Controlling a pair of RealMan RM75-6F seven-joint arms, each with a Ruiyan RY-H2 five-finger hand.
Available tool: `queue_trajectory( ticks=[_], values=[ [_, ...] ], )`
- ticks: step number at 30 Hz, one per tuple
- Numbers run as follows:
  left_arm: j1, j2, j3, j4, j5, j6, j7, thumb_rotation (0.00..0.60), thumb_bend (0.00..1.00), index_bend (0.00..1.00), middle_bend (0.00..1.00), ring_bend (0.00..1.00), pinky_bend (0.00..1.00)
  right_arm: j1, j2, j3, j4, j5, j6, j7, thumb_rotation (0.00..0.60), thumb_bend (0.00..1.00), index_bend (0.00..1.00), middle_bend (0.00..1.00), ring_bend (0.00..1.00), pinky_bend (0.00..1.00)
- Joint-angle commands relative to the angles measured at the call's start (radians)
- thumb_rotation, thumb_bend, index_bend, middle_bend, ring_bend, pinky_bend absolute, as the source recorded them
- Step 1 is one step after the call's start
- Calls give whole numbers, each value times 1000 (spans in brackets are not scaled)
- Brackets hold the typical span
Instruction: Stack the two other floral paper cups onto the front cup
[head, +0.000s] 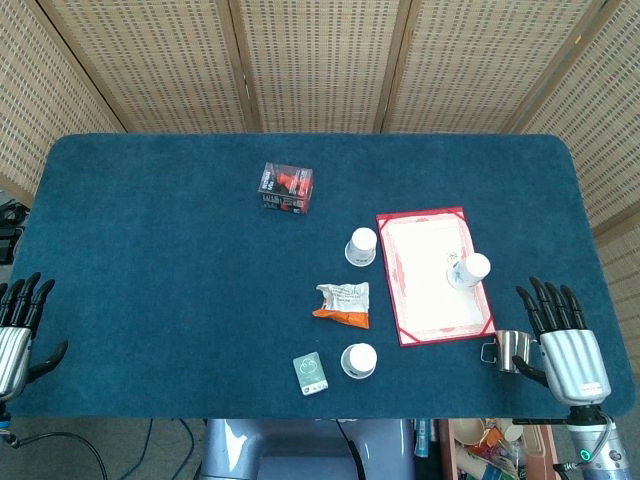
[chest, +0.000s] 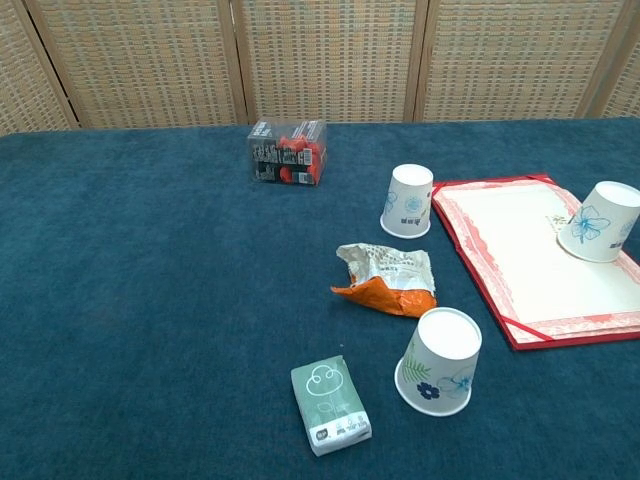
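Three floral paper cups stand upside down on the blue table. The front cup (head: 359, 360) (chest: 439, 374) is near the table's front edge. A second cup (head: 361, 246) (chest: 408, 200) stands further back, just left of a red-bordered certificate folder (head: 433, 274) (chest: 530, 250). The third cup (head: 468, 270) (chest: 598, 221) rests on the folder's right part. My right hand (head: 562, 338) hovers open at the front right corner, fingers spread, far right of the cups. My left hand (head: 18, 325) is open at the front left edge. Neither hand shows in the chest view.
A crumpled orange and white snack wrapper (head: 343, 303) (chest: 388, 277) lies between the front and second cups. A green tissue pack (head: 310, 372) (chest: 331, 404) sits left of the front cup. A small metal cup (head: 508, 350) stands by my right hand. A clear box (head: 286, 187) (chest: 287, 153) sits further back.
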Motion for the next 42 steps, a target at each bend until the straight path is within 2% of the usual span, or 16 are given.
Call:
queue_trajectory(
  ticks=[1, 5, 11, 18, 22, 30, 37, 42],
  values=[
    [0, 1, -1, -1, 0, 1, -2, 600, 308, 0, 0, 0, 0, 3, 0, 1, 0, -5, 1, 10, 600, 70, 0, 0, 0, 0],
    [1, 3, -2, -3, -1, 3, -6, 600, 308, 0, 0, 0, 0, 28, 5, 17, -6, -6, -22, 31, 600, 70, 0, 0, 0, 0],
    [0, 6, -4, -6, -3, 2, -8, 600, 307, 0, 0, 0, 0, 101, 36, 79, -39, 49, -107, 52, 600, 70, 25, 0, 0, 0],
    [-2, 6, -4, -6, -4, -3, -8, 600, 308, 0, 0, 0, 0, 207, 55, 170, -66, 163, -227, 15, 600, 70, 206, 0, 0, 0],
    [-3, 7, -4, -6, -4, -4, -13, 600, 308, 0, 0, 0, 0, 285, 74, 217, -91, 286, -352, -29, 600, 70, 256, 0, 0, 0],
    [-4, 7, -3, -5, -4, -6, -13, 600, 308, 0, 0, 0, 0, 366, 69, 231, -79, 467, -476, -108, 600, 70, 274, 0, 0, 0],
    [-7, 3, -1, -7, -4, -14, 3, 600, 308, 0, 0, 0, 0, 404, 34, 225, -16, 548, -521, -115, 600, 70, 274, 0, 0, 0],
    [-8, 1, 1, -10, -1, -15, 14, 600, 308, 0, 0, 0, 0, 429, 0, 202, 57, 607, -565, -120, 600, 71, 275, 0, 0, 0]
  ],
)
